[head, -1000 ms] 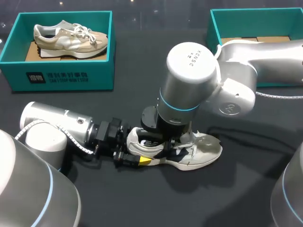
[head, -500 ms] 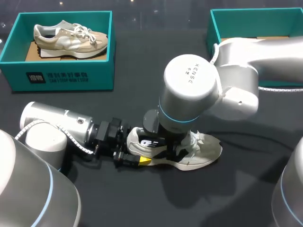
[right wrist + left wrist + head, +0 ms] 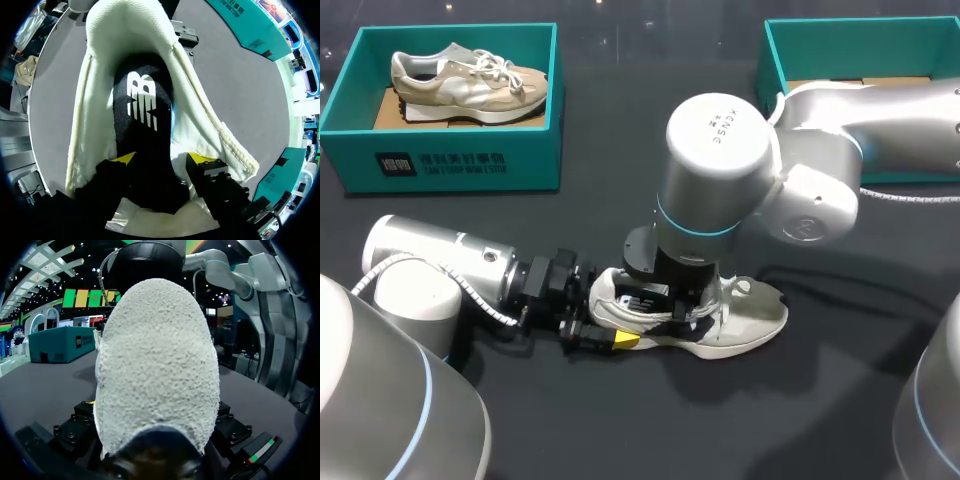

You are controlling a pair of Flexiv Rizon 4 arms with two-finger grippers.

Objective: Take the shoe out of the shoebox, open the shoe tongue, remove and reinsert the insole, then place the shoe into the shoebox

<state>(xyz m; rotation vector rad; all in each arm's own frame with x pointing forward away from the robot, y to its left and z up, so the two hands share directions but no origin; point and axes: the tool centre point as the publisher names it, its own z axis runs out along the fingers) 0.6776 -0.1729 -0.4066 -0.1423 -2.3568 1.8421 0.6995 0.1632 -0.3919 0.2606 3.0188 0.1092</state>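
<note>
Shoe (image 3: pixel 745 318), a white trainer, stands upright on its sole on the dark counter (image 3: pixel 620 430), near the middle and towards the front, its toe pointing to the right and its heel to the left. Inside the opening lies a black insole (image 3: pixel 145 115) with a white logo, running from the heel end forward between the shoe's white padded walls. The right gripper (image 3: pixel 161 160) reaches down into the opening from above, its jaws set against the insole from both sides and grasping it. The right arm (image 3: pixel 720 160) comes in from the right and hides the shoe's laces and tongue from overhead. The left gripper (image 3: pixel 618 330) lies low along the counter at the heel, its jaws clenched on the shoe's rear, one yellow tip showing along the near side of the sole; from the left wrist the heel's pebbled white back fills the view. At the far left stands a teal shoebox (image 3: pixel 460 165) holding a beige sneaker (image 3: pixel 470 80). A second teal shoebox (image 3: pixel 770 60) sits at the far right, partly behind the right arm.
</note>
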